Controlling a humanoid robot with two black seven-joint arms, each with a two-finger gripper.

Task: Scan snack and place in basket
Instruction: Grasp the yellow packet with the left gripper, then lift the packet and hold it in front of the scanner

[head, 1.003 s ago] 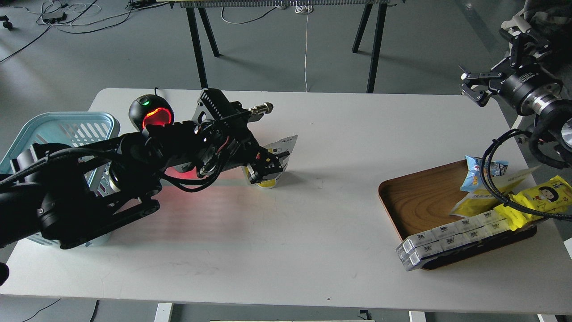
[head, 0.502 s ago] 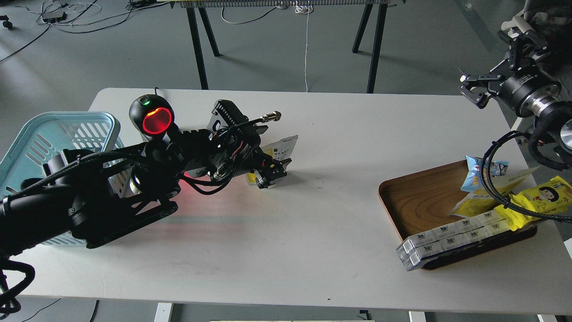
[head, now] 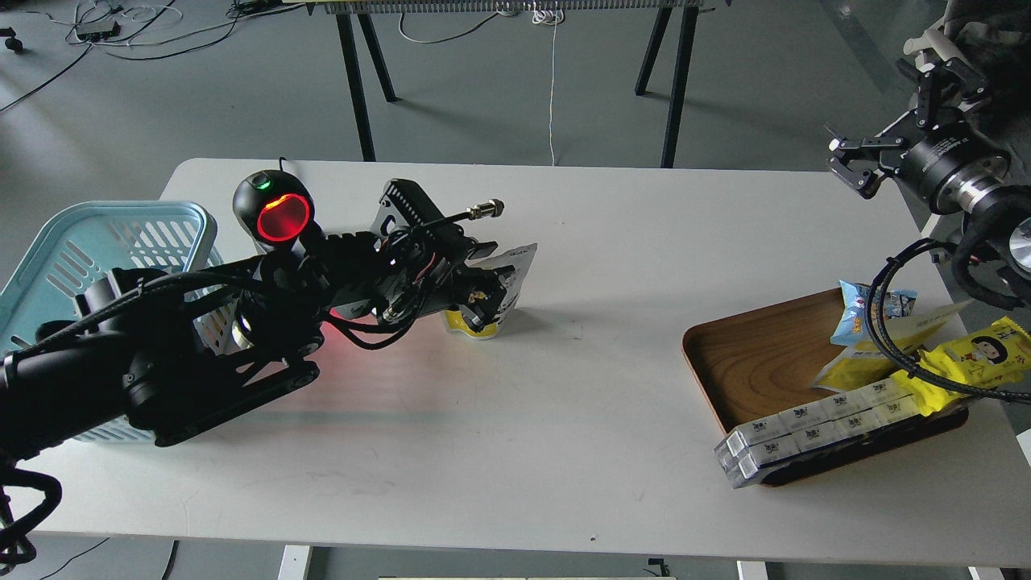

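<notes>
The snack point(head: 509, 272), a small pouch, yellow below and white above, stands on the white table point(head: 564, 403) left of centre. My left gripper point(head: 483, 296) is at its front left side, with its dark fingers closed on the pouch's lower part. The pouch's base touches the table. The light blue basket point(head: 105, 234) stands at the far left, partly hidden by my left arm. A black scanner point(head: 282, 216) with a glowing red window stands between the basket and the snack. My right gripper point(head: 852, 163) is open and empty, held high beyond the table's right edge.
A brown wooden tray point(head: 757, 354) at the right holds a blue packet point(head: 866, 310), bright yellow packets point(head: 979, 354) and white boxes point(head: 813, 427). A cable point(head: 894, 322) from my right arm hangs over the tray. Table legs stand behind the far edge.
My left arm has lowered, uncovering more of the scanner's red window. The gripper has stayed at the snack and turned a little on it. The right gripper has barely moved.
</notes>
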